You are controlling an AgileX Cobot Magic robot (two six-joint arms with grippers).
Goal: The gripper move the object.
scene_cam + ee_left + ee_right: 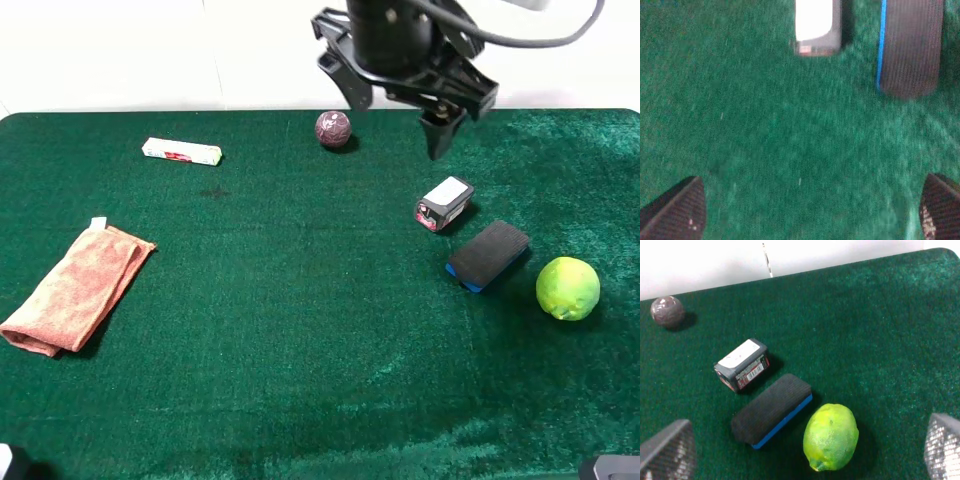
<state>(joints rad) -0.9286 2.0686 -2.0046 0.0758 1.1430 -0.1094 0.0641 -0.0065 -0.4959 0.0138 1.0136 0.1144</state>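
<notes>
The object, a small dark grey box [443,203] with a white label and a reddish end face, lies on the green cloth right of centre. It also shows in the left wrist view [815,25] and the right wrist view [742,365]. My left gripper [395,115] hangs high above the table's far middle, back and left of the box, with its fingers spread wide and empty. In its wrist view [810,212] the picture is blurred and the box lies ahead of the fingers. My right gripper [807,450] is open and empty, well short of the box.
A black-and-blue sponge block [488,254] lies just beside the box, and a lime [567,288] lies right of the block. A maroon ball [333,128] sits at the far middle. A long white-and-red box [181,151] and a folded orange cloth [75,288] lie at the left.
</notes>
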